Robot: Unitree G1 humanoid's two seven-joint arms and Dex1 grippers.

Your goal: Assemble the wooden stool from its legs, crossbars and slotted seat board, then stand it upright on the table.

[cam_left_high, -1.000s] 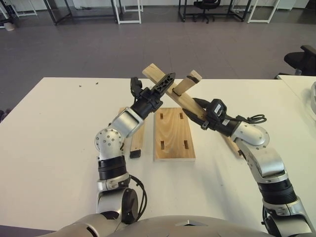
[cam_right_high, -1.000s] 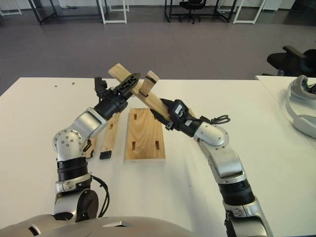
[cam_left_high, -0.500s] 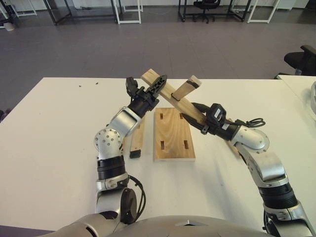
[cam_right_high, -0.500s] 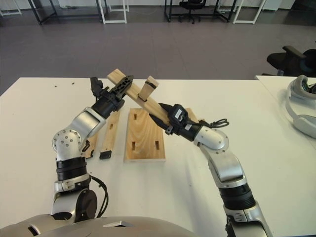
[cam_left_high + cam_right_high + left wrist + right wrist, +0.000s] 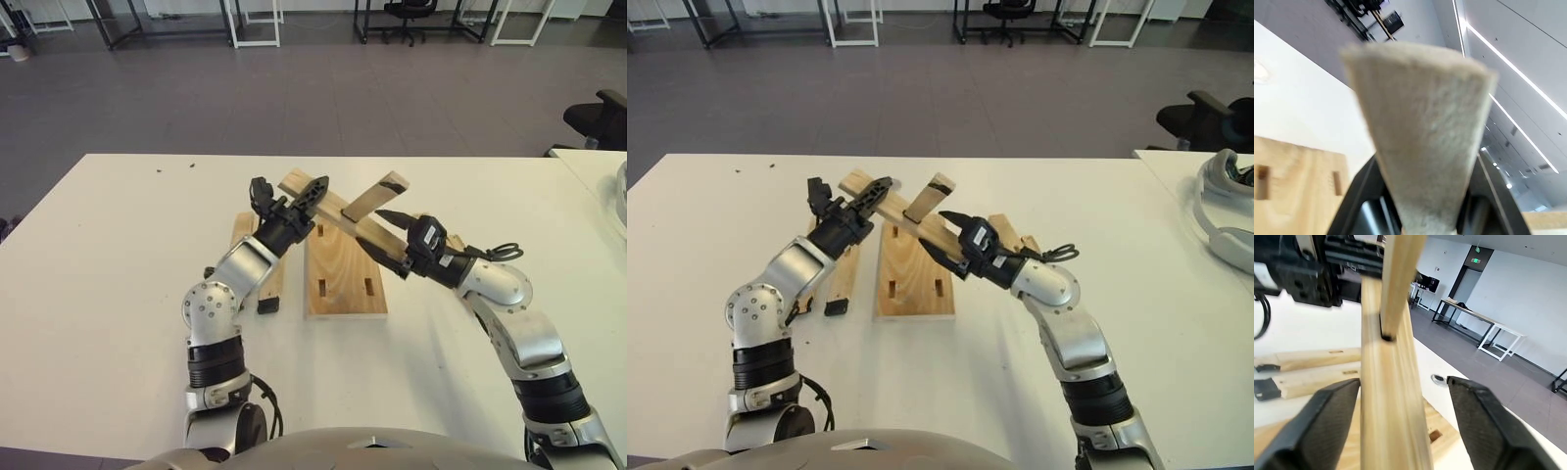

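Note:
A wooden leg (image 5: 343,217) hangs tilted over the slotted seat board (image 5: 345,284), with a short crossbar (image 5: 375,193) plugged into its slot and pointing up to the right. My left gripper (image 5: 292,188) is shut on the leg's upper end, whose bare wood (image 5: 1420,137) faces the left wrist camera. My right gripper (image 5: 384,238) is opening around the lower end, one finger above it and one below. In the right wrist view the leg (image 5: 1393,401) runs between the fingers (image 5: 1327,421) toward the crossbar (image 5: 1400,274).
Two loose legs (image 5: 266,279) lie flat left of the seat board, under my left arm. More wooden pieces (image 5: 454,241) lie behind my right forearm. A white headset (image 5: 1225,211) rests on the neighbouring table at the far right. The table's front half is bare.
Both arms have come down and toward me with the leg and crossbar. The leg now lies flatter and closer to the seat board.

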